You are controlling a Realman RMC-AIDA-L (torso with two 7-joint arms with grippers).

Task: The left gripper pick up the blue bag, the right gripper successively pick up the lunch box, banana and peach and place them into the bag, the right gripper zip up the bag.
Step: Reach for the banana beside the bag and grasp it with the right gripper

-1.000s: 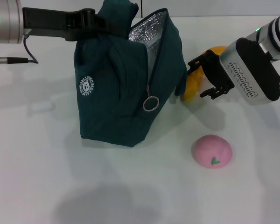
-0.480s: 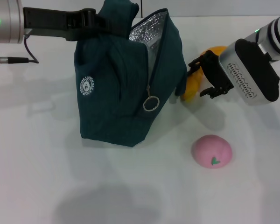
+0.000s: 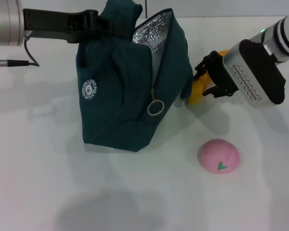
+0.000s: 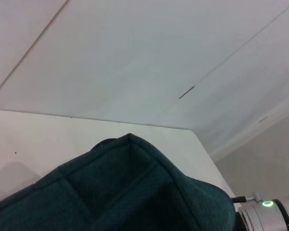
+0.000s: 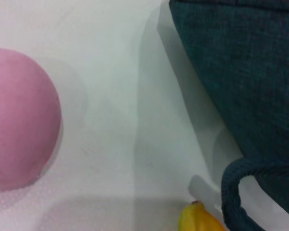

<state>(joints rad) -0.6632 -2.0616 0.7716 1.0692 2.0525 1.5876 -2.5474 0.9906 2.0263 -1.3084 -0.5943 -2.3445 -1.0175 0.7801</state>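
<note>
The left hand [image 3: 94, 21] is clamped on the top of the blue bag [image 3: 130, 91], standing open near the worktop's [image 3: 48, 183] far edge. The right hand [image 3: 207, 77] closes around the banana [image 3: 196, 91], mostly hidden behind it, beside the bag. The peach [image 3: 218, 155] sits nearer. No lunch box visible.

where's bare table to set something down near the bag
Bare table runs along the near edge, in front of the blue bag, and left of the peach. It is crowded at the bag's right side, where the right claw is at the banana.
</note>
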